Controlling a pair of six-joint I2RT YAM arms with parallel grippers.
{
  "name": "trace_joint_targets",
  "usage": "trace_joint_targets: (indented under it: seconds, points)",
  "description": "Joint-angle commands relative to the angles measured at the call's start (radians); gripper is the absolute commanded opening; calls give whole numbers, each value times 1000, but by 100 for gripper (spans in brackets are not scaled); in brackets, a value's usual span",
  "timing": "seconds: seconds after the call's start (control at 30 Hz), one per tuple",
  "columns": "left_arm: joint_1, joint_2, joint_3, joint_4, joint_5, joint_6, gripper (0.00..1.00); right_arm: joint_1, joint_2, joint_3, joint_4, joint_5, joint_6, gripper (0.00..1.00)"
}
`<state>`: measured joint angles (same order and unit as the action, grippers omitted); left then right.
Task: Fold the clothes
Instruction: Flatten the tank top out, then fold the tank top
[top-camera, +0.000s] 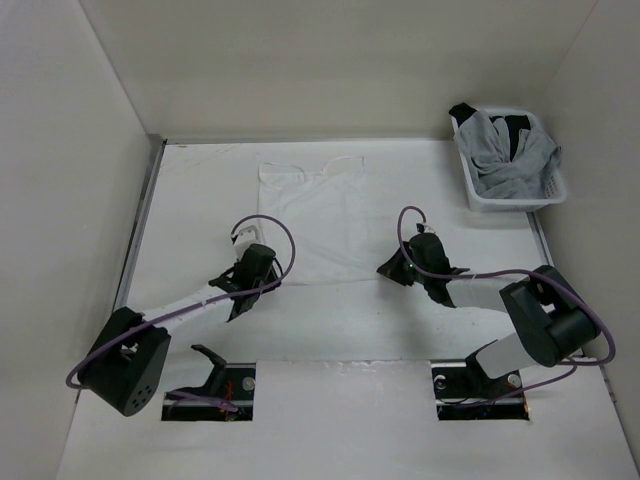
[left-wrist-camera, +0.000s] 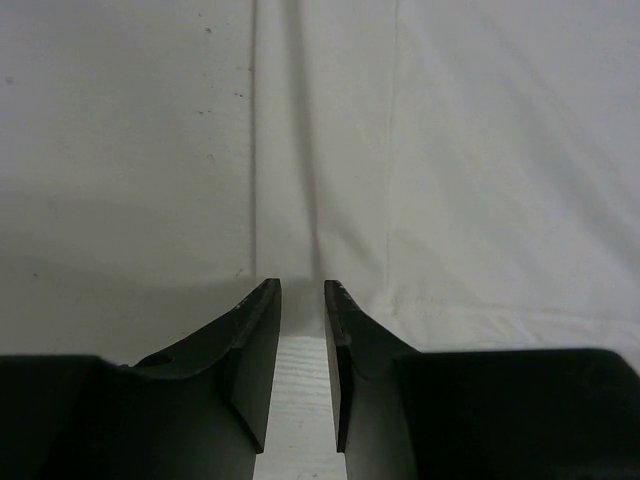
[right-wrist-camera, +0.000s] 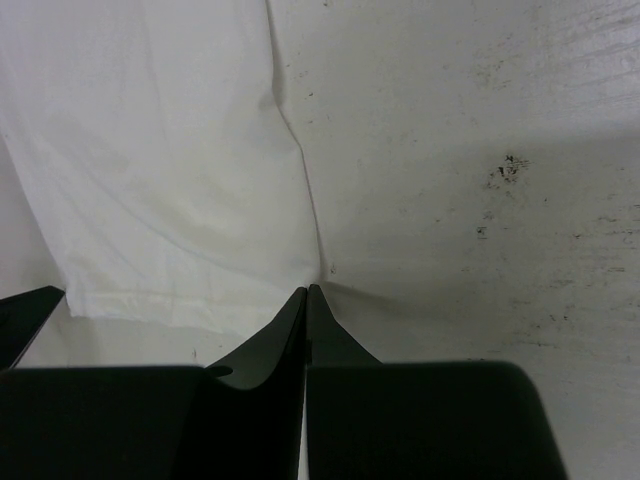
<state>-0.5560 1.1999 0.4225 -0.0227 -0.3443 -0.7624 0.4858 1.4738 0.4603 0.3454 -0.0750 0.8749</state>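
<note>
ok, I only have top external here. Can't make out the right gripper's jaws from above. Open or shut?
Observer: Shut. In the right wrist view the right gripper has its jaws pressed together with no gap.
Operator: on the cloth?
Observer: It sits right at the near right corner of the white garment, and a crease in the edge runs into it. I cannot tell whether fabric is actually pinched.
Operator: and the left?
Observer: The left gripper is open, with a clear gap between its jaws. It is at the garment's near left corner, with nothing visibly clamped.
</note>
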Motion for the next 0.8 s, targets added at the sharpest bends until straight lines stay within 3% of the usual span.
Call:
trace_joint_targets:
  seconds: [0.0, 0.13, 0.37, 0.53, 0.67, 0.77]
  points:
    - [6, 39, 41, 63, 28, 6, 23, 9, -23, 8, 47, 9, -13, 2]
    - [9, 64, 33, 75, 28, -6, 19, 10, -30, 3, 47, 12, -13, 2]
    - [37, -39, -28, 78, 7, -32, 4, 10, -41, -9, 55, 17, -13, 2]
    - [63, -95, -65, 70, 27, -41, 1, 1, -76, -28, 55, 20, -11, 2]
    - [78, -112, -79, 69, 70, -31, 4, 0, -92, -31, 49, 21, -13, 2]
    - [58, -74, -68, 81, 76, -29, 16, 4, -73, -26, 47, 21, -11, 2]
